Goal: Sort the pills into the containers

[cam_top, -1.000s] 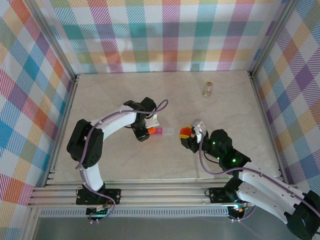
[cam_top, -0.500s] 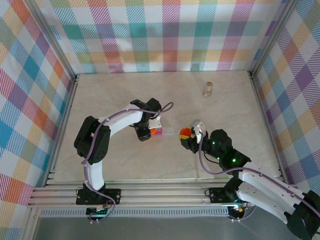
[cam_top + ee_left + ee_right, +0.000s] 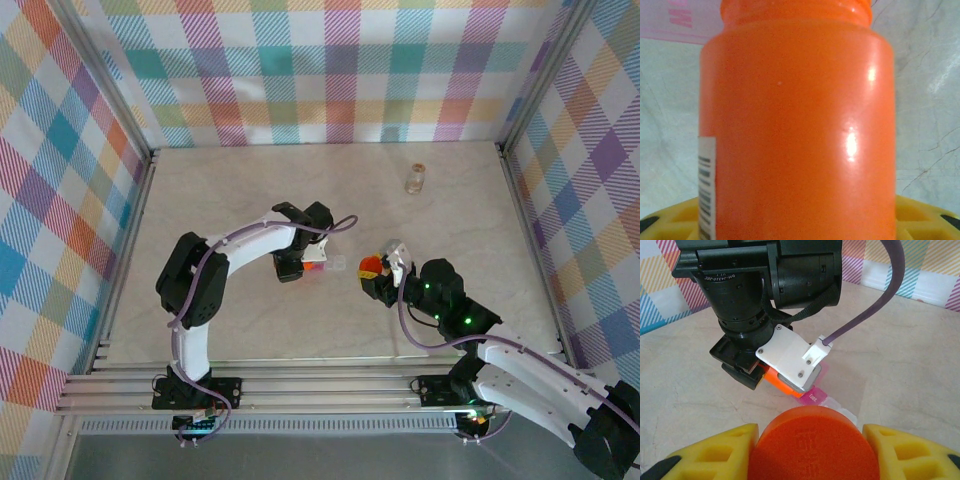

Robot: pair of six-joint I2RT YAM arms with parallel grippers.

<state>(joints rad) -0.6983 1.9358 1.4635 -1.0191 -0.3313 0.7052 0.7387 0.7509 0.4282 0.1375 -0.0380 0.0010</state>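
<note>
- Left gripper (image 3: 300, 266) jaws are partly closed around an orange bottle (image 3: 800, 125), whose body sits between the yellow fingers (image 3: 922, 220).
- Right gripper (image 3: 378, 276) jaws are narrowly parted and clamp a round orange cap (image 3: 810, 445) between yellow fingers (image 3: 715, 455).
- A pink pill box (image 3: 812, 396) with a clear part lies flat on the pale marble-look table (image 3: 250, 200), at its middle. It is just beside the bottle's neck end; whether they touch I cannot tell.
- A white label strip with dark print runs down the bottle's side, too blurred to read.
- The pill box carries pale lettering, cut off at the edge of the left wrist view. The cap has raised marks I cannot make out.
- The left arm bends in an arc from its base to the table's centre, its wrist turned down over the box.
- The right arm reaches in from the right, its gripper near the box with the cap facing its wrist camera.
- A small clear vial (image 3: 415, 179) stands well apart near the back wall.
</note>
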